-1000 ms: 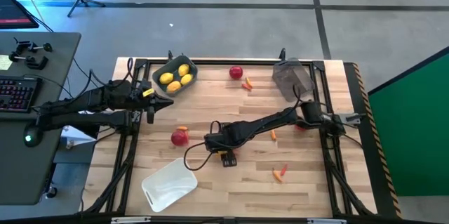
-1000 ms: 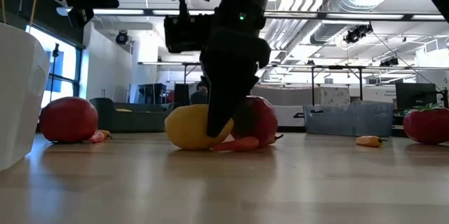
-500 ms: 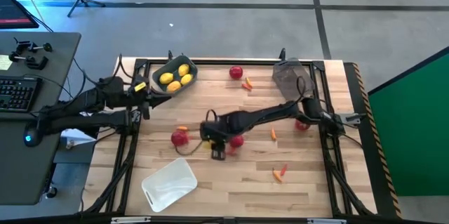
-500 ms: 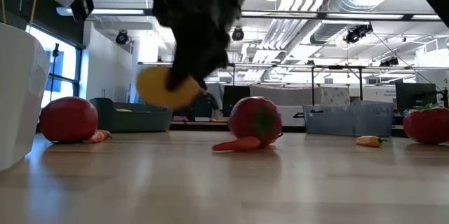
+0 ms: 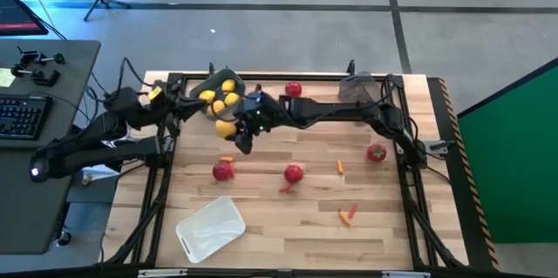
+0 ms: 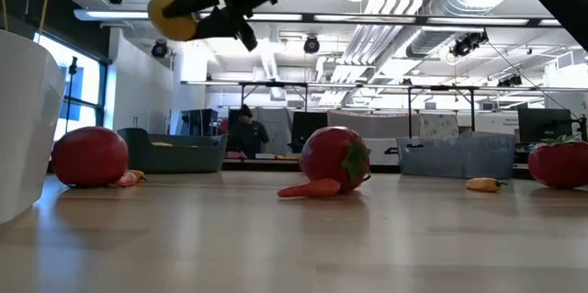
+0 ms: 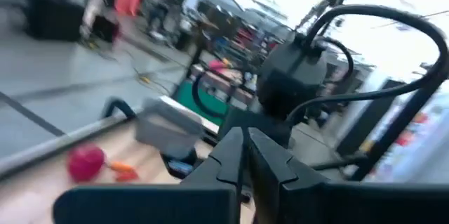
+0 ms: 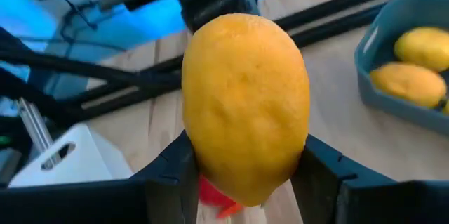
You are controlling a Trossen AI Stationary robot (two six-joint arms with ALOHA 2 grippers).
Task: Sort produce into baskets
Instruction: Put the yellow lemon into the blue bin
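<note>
Right now, reading outward from my working arm:

Right hand: clamped on a yellow lemon, a finger on each flank of it, carried high above the desk just beside the blue-grey basket.

Held lemon: in the low view it hangs well clear of the wood, up near the top of the picture; the pads sit around its middle and I see no tilt.

Blue-grey basket: at the far left corner of the desk, with several lemons inside it. I judge this is the drop target.

Left hand: fingers pressed together, empty, raised near the same basket at the desk's left edge.

Other produce: a red fruit and another red fruit lie mid-desk, with a small orange-red pepper close to the second; more red fruits and pepper pieces lie farther right and at the far edge.

Other baskets: white basket at the near edge, dark translucent basket at the far right.

Risk 1: my release may land short, since I am at the rim rather than over the middle; the lemon could roll off.

Risk 2: both arms crowd this corner, so a careless swing could clip the left arm or shove the basket.
</note>
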